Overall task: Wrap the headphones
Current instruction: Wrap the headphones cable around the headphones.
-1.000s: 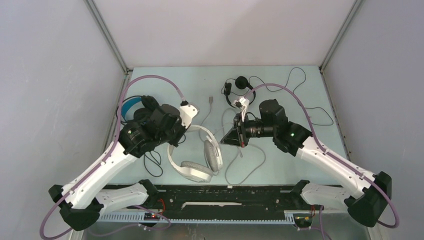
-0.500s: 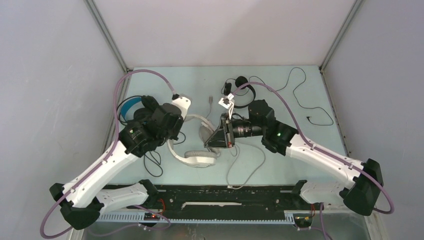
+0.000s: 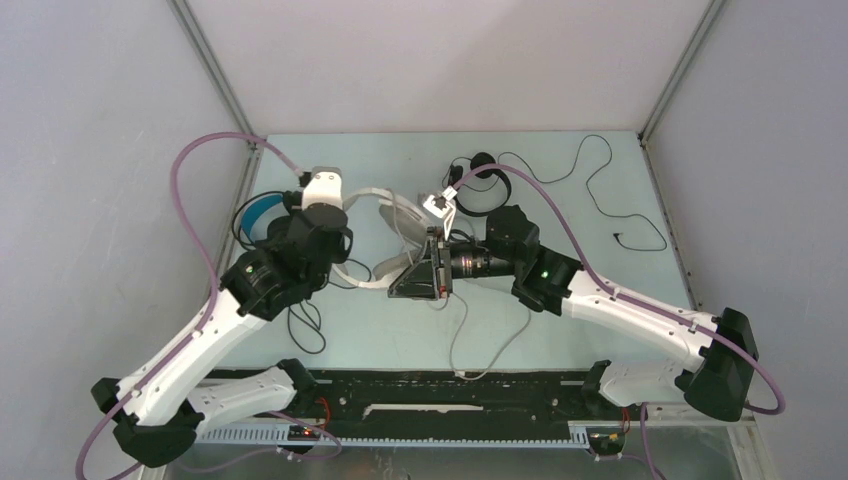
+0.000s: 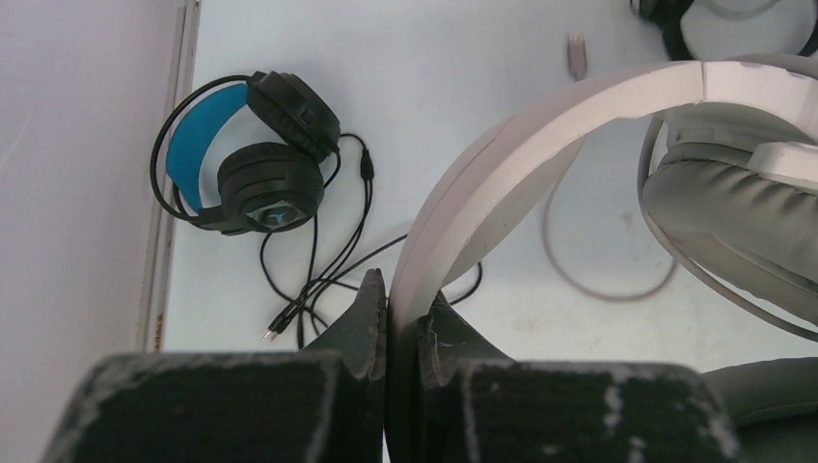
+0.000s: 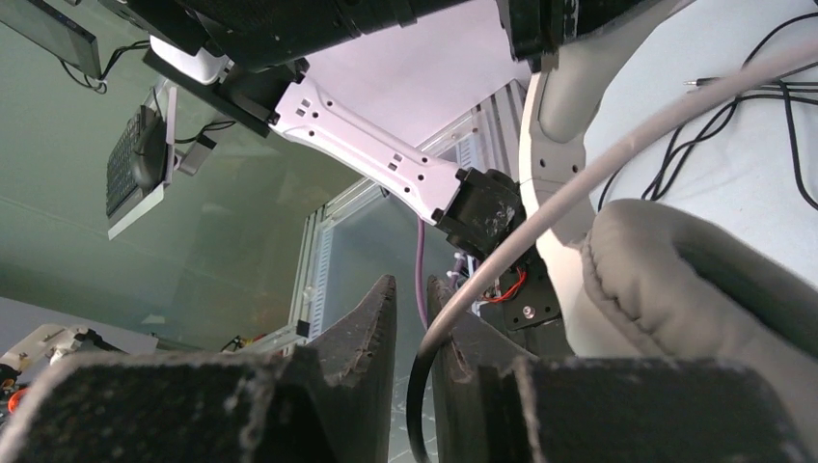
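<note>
White headphones (image 4: 540, 125) now aloft, earcups (image 4: 733, 207) rightward

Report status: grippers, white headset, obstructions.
Left gripper shut on headband of white headset. Right gripper jaws narrowly apart, grey cable between them, grip unclear. Blue-lined black headset lies apart, not in the way.

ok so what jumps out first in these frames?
The big white headphones, mid-table between both arms: the left end effector is clamped on the headband, and the grey cable threads between the fingers of the right end effector. Next, the black headset with bright blue lining, lying flat at the far left.
</note>
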{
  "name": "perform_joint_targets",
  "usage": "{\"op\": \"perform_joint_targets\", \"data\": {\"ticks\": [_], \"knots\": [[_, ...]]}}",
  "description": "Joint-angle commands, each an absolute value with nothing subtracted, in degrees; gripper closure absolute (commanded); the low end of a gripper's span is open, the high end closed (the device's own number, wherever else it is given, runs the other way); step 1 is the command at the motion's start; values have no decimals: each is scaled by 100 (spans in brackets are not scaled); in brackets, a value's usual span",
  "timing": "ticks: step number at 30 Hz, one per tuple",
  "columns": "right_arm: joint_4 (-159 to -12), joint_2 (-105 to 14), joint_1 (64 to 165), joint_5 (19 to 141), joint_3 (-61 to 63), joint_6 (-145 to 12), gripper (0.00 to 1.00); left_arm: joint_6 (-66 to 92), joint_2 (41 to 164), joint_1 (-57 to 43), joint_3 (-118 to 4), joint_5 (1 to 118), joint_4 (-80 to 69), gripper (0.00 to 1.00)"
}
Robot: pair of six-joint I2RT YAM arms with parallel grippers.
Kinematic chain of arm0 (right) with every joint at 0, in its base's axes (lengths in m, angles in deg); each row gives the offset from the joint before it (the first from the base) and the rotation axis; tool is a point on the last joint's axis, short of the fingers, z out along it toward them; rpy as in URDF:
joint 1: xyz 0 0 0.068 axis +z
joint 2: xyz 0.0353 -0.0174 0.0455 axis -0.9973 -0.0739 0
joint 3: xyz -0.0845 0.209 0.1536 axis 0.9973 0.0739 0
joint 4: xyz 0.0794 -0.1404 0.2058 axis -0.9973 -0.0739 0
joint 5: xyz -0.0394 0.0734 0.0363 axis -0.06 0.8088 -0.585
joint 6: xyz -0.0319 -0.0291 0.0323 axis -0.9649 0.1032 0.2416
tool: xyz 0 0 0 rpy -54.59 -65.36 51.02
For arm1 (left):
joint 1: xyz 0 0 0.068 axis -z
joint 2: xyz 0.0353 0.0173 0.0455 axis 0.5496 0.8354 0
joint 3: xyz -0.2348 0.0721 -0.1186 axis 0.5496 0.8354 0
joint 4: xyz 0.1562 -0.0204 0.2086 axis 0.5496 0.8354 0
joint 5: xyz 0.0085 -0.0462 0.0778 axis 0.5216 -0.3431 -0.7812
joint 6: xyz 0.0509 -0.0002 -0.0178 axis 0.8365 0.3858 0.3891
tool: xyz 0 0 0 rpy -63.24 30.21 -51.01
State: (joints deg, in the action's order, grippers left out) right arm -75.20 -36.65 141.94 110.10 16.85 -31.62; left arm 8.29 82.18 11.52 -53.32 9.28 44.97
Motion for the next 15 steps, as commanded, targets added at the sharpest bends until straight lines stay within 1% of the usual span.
{"op": "perform_joint_targets", "data": {"ticks": [1,4,8,15], "knots": [[-7330,-3663,14338,10655,1410,-3390,79,-208,7713,995,-5360,397,3465,100],[-7657,-3637,14462,10253,1411,-3903,79,-532,7604,861,-5337,454,3351,100],[-8107,-3620,14743,9377,1425,-4705,79,-682,7447,784,-5252,750,3071,100],[-7892,-3494,15295,8371,1853,-5600,78,-854,7328,709,-5308,1315,2922,100]]}}
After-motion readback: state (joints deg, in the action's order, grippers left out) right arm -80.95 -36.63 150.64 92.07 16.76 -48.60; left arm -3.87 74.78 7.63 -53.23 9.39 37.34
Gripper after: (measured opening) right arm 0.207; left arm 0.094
